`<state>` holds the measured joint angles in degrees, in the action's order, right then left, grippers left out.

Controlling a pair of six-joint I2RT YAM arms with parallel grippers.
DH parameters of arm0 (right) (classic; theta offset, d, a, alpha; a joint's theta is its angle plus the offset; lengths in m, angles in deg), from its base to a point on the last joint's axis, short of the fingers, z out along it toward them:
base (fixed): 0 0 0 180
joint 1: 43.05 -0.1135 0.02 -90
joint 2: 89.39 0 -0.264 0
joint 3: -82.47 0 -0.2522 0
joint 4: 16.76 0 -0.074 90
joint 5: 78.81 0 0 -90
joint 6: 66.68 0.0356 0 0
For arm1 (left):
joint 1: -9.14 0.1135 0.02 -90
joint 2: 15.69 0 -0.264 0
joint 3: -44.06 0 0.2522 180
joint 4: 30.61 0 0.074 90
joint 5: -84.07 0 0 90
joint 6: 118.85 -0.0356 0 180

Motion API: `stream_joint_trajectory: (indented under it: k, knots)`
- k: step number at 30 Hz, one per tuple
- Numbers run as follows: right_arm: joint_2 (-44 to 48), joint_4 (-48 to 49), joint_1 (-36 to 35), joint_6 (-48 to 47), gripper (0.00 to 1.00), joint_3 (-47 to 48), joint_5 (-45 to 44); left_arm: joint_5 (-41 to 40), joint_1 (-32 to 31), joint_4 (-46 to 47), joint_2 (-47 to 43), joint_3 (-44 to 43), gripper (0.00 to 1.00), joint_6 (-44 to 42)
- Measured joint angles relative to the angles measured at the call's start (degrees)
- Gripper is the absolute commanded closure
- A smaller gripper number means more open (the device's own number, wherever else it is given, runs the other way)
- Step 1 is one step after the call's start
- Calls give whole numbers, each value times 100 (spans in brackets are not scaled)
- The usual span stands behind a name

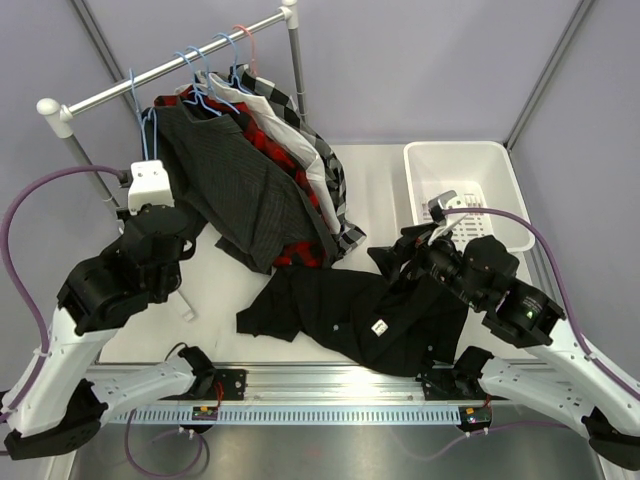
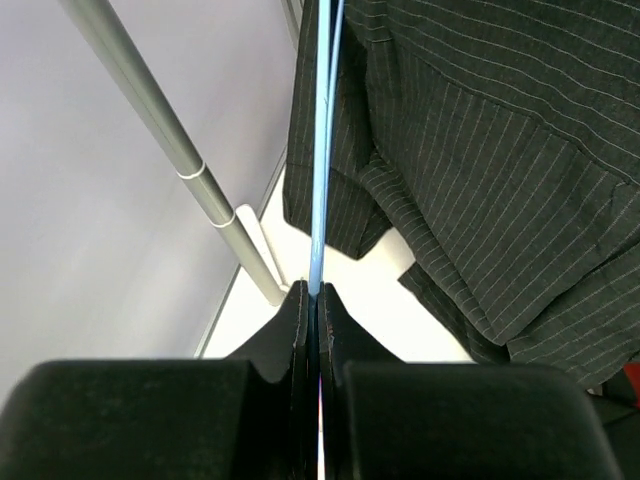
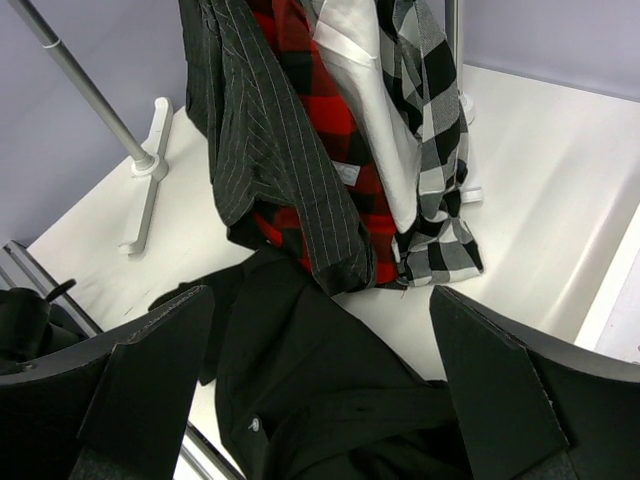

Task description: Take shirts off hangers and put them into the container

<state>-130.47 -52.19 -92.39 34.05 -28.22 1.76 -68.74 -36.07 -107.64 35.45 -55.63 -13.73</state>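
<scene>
The left tool (image 2: 313,292) pinches a blue hanger (image 2: 322,150) (edge-on).

We found one shirt (image 1: 340,315) lying on the table (image 1: 375,190) in front of the hanging shirts (image 1: 250,190), with the container (image 1: 470,165) to their right.

The pinstriped shirt (image 2: 480,180), plaid shirt (image 3: 300,110), checked shirt (image 3: 435,110) and white shirt (image 3: 355,90) are matt woven cloth. The black shirt (image 1: 340,310) is matt cloth, softly creased. The light-blue hanger (image 2: 320,150) is smooth and slightly glossy. The rack rail (image 1: 180,65) is satin-finished metal tube. The container (image 1: 456,148) is smooth white plastic. The table (image 3: 560,200) is white, smooth and matt.
</scene>
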Motion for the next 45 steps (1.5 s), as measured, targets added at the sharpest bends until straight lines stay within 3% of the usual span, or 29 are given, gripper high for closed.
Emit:
stream_joint_trajectory:
  k: [11,19,23,27,29,31,32,34,35,45]
  knots:
    - [334,-42,0,15,1,-155,-4,509,1150,391,380,120,100,142]
    - [452,-125,0,109,0,-210,-9,737,1456,579,461,326,100,348]
    - [455,-188,0,168,1,-227,-22,894,1491,632,310,664,80,463]
    - [409,-282,0,227,0,-299,-72,1182,1497,595,131,859,51,525]
    - [332,-367,0,262,1,-343,-111,1353,1497,599,13,866,44,553]
    - [192,-459,0,286,1,-374,-157,1513,1497,592,-136,859,31,560]
    - [-2,-529,0,319,0,-404,-170,1602,1497,590,-197,835,14,557]
    - [-127,-533,0,345,1,-431,-173,1814,1497,581,-308,737,10,557]
    - [-219,-538,0,365,1,-461,-173,1919,1499,584,-345,669,1,527]
    - [-1910,-612,-142,750,1,-605,-219,3624,1512,802,-496,-151,1,103]
